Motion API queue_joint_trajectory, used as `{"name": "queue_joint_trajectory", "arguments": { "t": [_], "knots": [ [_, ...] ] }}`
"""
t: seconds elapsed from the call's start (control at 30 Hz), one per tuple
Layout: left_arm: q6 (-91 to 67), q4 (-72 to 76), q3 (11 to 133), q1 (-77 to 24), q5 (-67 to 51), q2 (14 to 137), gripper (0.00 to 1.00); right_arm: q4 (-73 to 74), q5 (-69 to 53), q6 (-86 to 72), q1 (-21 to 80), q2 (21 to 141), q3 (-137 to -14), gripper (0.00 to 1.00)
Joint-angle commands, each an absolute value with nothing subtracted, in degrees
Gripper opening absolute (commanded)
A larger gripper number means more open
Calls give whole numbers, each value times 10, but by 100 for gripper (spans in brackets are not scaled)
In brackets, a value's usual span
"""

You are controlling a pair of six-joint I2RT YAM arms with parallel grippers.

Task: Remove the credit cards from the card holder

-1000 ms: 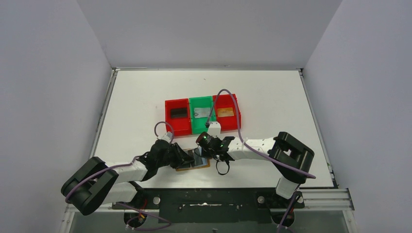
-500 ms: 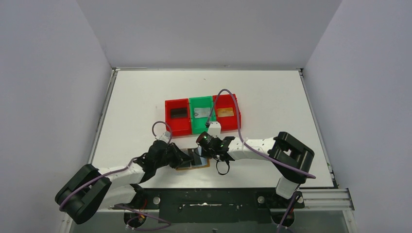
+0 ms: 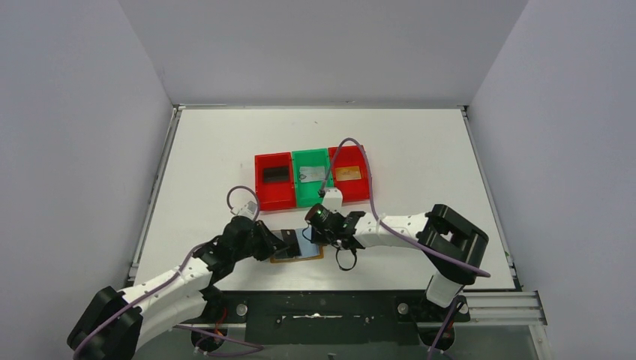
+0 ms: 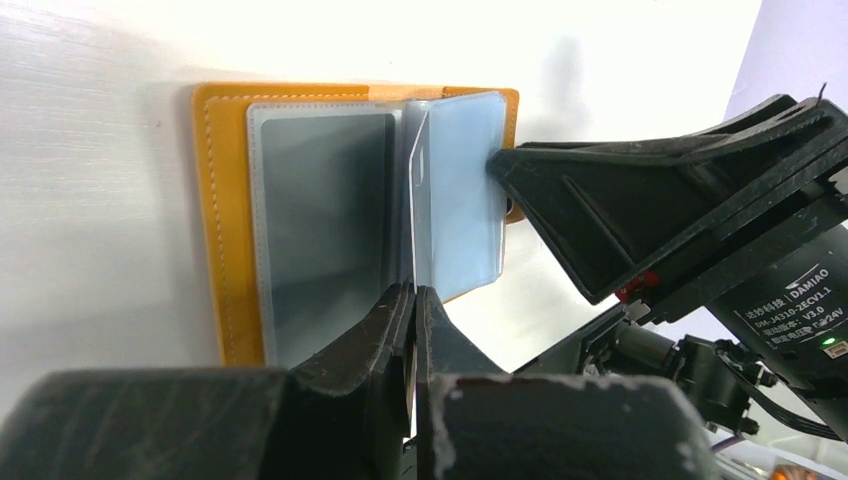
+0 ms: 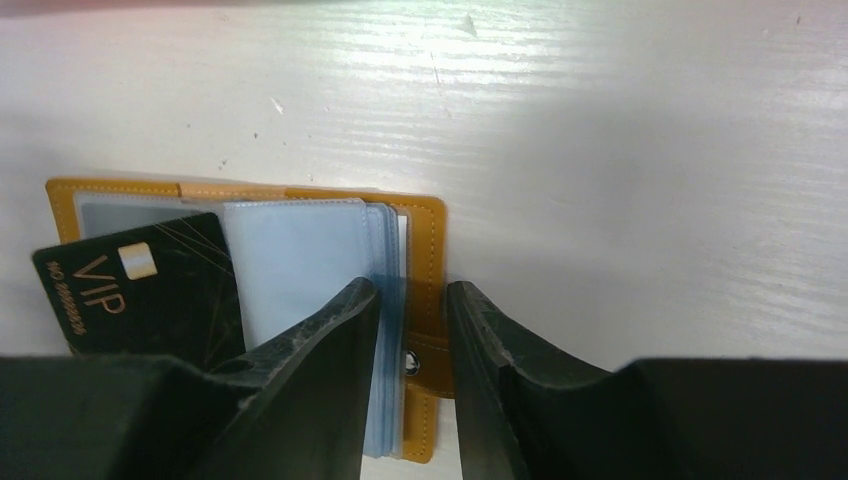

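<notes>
Black credit card — gold "VIP"

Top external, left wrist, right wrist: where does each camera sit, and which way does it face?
Top external: above and behind the arms, facing down on the table; both show.
Left wrist: on the left arm, facing the card holder; left fingers, shut, pinch a card.
Right wrist: on the right arm, facing down; right fingers, parted, straddle the holder's snap edge.
Shared: both wrist views show the blue sleeves.
</notes>
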State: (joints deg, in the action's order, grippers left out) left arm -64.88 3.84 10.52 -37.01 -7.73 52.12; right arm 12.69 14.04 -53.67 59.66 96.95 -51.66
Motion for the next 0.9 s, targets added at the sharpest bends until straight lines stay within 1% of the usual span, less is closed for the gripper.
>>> {"name": "queue_joint_trajectory", "arguments": {
  "t": [0.0, 0.23, 0.43, 0.57, 0.73, 0.87],
  "knots": [
    [-608, -56, 155, -367, -41, 495, 0, 153, 123, -515, 593, 937, -492, 34],
    [-595, -79, 179, -366, -40, 475, 0, 167, 127, -505, 589, 883, -512, 38],
    [-585, -75, 186, -367, -47, 456, 0, 133, 123, -520, 583, 835, -489, 41],
    [-573, -69, 190, -367, -55, 438, 0, 58, 114, -531, 573, 795, -437, 45],
    [-558, -59, 193, -366, -59, 406, 0, -82, 91, -520, 569, 737, -351, 56],
    [-554, -31, 187, -367, -71, 374, 0, -137, 48, -515, 558, 700, -326, 60]
  ]
}}
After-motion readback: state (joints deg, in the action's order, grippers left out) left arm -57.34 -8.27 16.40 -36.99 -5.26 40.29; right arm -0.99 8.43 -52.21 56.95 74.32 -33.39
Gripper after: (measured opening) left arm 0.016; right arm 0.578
